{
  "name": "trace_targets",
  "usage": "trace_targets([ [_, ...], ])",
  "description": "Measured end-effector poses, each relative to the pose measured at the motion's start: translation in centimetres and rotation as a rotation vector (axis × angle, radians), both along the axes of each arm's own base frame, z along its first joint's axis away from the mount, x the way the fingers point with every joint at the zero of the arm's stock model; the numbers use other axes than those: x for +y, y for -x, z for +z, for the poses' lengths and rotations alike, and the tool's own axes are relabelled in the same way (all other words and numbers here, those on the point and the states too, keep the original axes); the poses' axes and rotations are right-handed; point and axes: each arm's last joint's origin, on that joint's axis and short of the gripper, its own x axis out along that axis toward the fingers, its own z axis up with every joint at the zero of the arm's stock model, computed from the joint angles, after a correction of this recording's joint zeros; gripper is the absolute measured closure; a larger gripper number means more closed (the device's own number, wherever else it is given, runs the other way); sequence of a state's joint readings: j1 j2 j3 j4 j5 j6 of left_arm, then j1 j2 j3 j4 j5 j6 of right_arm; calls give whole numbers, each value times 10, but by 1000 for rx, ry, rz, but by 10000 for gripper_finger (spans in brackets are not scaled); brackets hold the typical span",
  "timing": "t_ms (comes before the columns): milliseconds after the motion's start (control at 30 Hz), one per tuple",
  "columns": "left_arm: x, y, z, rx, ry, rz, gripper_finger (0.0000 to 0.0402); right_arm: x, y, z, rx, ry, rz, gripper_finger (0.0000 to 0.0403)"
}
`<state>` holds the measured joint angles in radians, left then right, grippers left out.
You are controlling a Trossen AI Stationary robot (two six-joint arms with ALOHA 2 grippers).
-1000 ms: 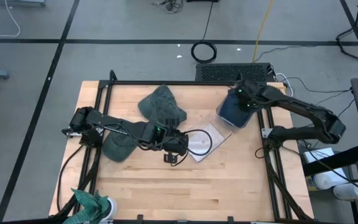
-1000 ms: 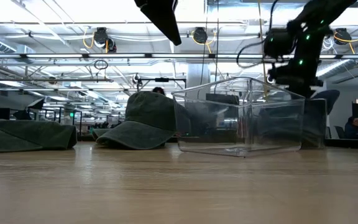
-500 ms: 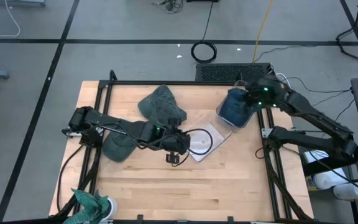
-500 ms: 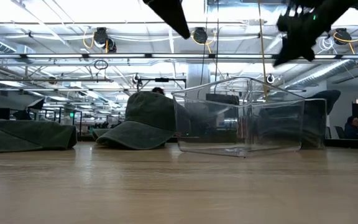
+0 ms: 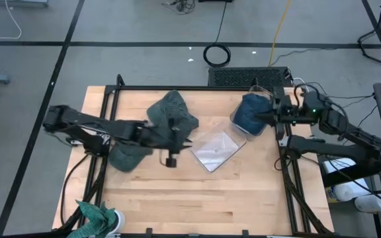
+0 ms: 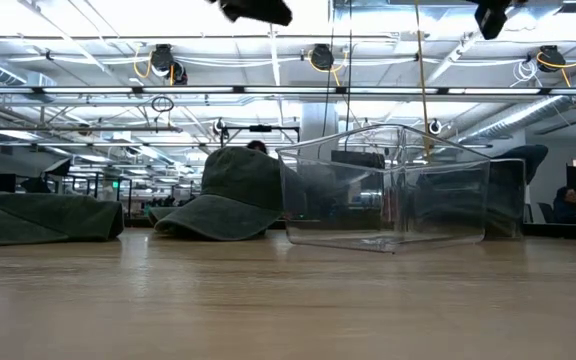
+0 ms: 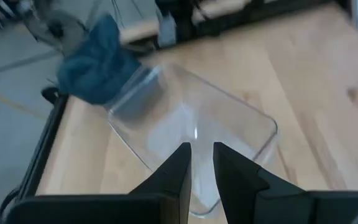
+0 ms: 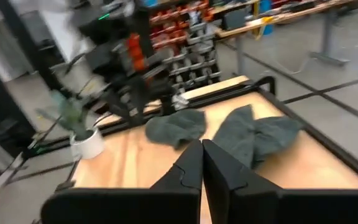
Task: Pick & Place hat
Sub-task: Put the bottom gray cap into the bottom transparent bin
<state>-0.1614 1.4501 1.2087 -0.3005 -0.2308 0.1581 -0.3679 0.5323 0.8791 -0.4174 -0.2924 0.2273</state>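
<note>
Nothing is gripped: left gripper (image 7: 201, 163) fingers stand slightly parted over the clear bin (image 7: 191, 134) — right gripper (image 8: 201, 163) fingers are closed.

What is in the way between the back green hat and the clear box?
Nothing visible. Only bare wood lies between the back green hat and the clear box. The left gripper hangs just beside that gap, above the table.

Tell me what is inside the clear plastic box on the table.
The clear plastic box looks empty but for a white sheet that shows through it, on its bottom or under it. The blue cap touches its far end; whether its edge reaches inside cannot be seen.
</note>
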Motion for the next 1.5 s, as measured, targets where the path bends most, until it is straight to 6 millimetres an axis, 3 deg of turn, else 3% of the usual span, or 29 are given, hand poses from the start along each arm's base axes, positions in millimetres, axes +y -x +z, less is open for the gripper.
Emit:
trace_targets([
  [200,20,56,-21,-225,74,22,325,9,-16,-14,-93,28,158,403],
  [367,25,94,-19,-390,98,14,325,14,-38,-28,-311,87,244,403],
  [467,27,113,-14,-455,114,15,325,13,-60,-46,-298,62,182,403],
  [600,29,130,-9,-527,150,19,325,11,-93,-75,-128,52,137,403],
  [767,29,133,-18,-517,259,50,325,19,-113,-83,-149,102,192,403],
  [1133,25,111,-50,-362,382,54,325,70,-112,-83,-185,213,429,403],
  [1267,22,114,-59,-71,381,7,325,82,-107,-79,-227,240,483,403],
  [1367,21,124,-69,202,410,212,324,85,-106,-80,-224,242,501,403],
  [1500,21,132,-79,401,486,485,304,86,-106,-83,-186,242,507,403],
])
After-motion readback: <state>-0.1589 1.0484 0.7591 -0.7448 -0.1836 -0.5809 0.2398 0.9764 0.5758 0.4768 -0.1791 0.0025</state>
